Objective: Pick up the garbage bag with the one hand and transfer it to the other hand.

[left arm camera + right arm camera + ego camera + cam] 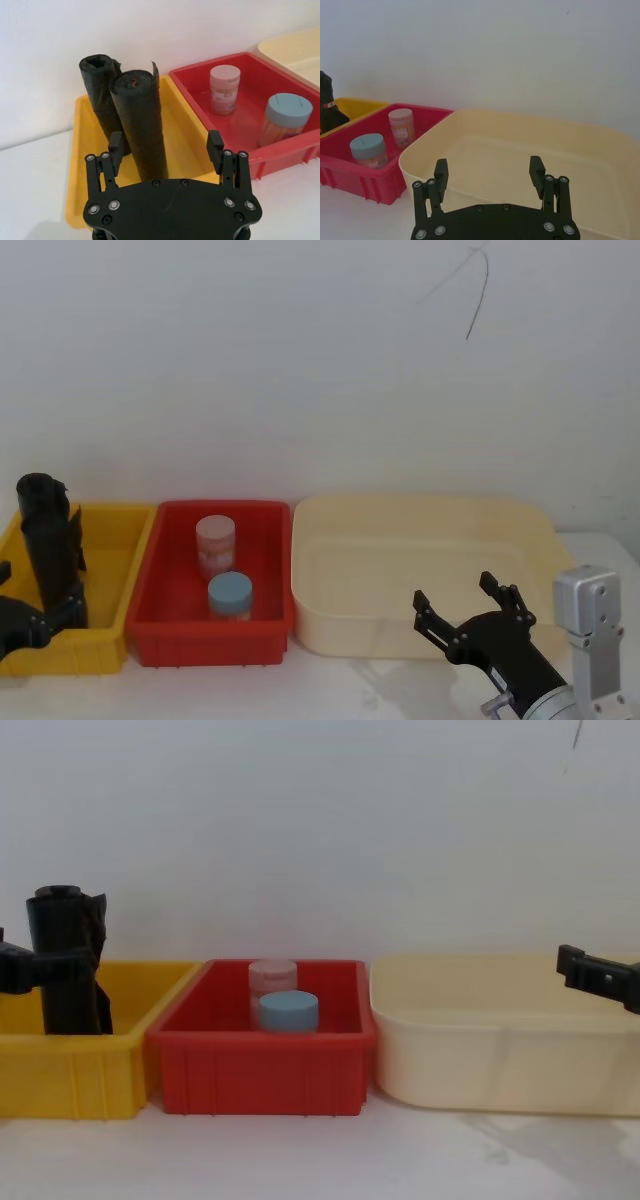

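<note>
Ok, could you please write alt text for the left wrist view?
The open left gripper faces a front roll and a rear roll, both black, standing in a yellow bin. Beside that bin, a red bin holds a pink-lidded jar and a blue-lidded jar.

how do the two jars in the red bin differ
The pink-lidded jar has a pale pink lid, while the blue-lidded jar has a light blue one. The pink-lidded jar stands farther back in the red bin, and the blue-lidded jar stands nearer its front wall. Both jars are upright with their lids on and have see-through bodies.
</note>
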